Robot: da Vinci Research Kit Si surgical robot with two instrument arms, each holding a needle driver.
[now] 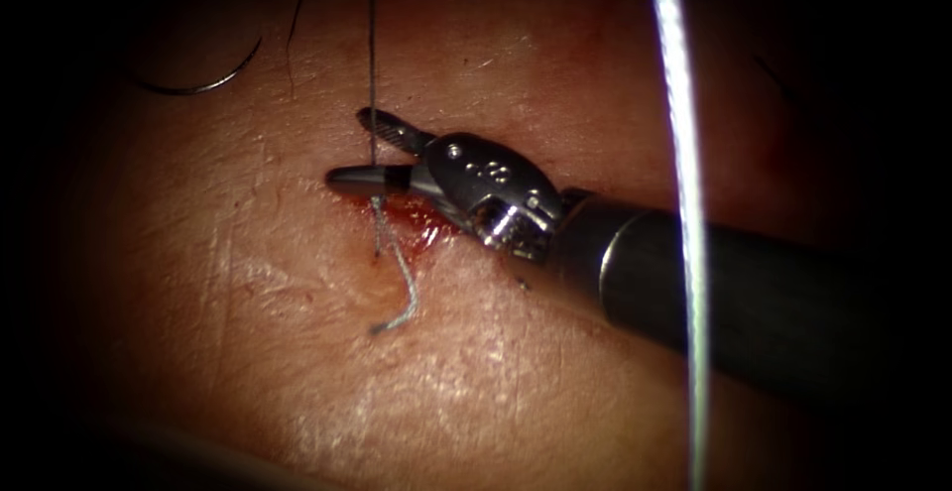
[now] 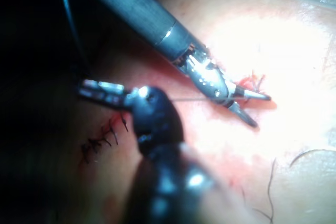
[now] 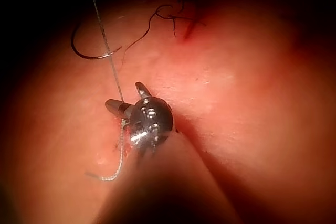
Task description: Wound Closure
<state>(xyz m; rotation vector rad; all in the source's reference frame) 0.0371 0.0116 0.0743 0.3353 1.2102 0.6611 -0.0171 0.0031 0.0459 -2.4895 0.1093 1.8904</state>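
Two claws | right claw [image 1: 362, 154] spread around taut thread [image 1: 372, 55] | left claw [image 2: 97, 92] clenched on thread | needle [image 1: 198, 79] loose on tissue [image 1: 297, 352]

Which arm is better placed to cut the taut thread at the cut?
Right, probably. The right tool has its jaws open on either side of the taut thread at the cut, and only it can cut. The left tool sits further off.
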